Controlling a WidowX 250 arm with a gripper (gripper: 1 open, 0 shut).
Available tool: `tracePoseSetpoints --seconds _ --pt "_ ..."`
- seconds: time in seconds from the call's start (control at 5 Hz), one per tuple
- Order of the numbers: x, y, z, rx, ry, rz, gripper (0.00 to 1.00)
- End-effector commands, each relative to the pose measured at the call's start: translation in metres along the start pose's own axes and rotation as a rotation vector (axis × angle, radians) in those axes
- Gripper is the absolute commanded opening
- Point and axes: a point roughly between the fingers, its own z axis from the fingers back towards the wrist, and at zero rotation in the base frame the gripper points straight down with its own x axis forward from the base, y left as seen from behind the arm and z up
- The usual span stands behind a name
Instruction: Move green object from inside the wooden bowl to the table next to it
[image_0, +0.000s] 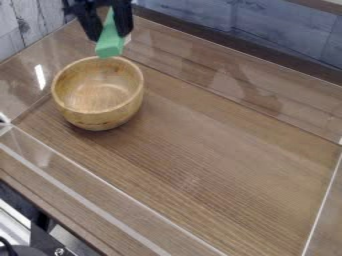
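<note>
The green object (110, 41) hangs in the air above and behind the wooden bowl (98, 92), near the top left of the camera view. My black gripper (104, 24) is shut on its upper end, so the block dangles downward from between the fingers. The bowl's smooth hollow holds nothing. It stands on the dark wood-grain table (201, 140), toward the left side. Much of the gripper is cut off by the top edge of the frame.
Clear acrylic walls (80, 185) edge the table at the front, the left and the right. A pale plank wall (267, 25) runs behind the table. The tabletop stretches wide to the right of the bowl.
</note>
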Motion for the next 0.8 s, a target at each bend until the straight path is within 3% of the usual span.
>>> tracePoseSetpoints --seconds 0.0,0.4,0.6 --pt "-0.006 -0.016 0.029 -0.003 -0.075 -0.063 0.0" --pt "-0.017 -0.015 0.053 -0.043 -0.078 -0.115 0.0" --pt "-0.026 -0.017 0.059 -0.05 -0.065 -0.151 0.0"
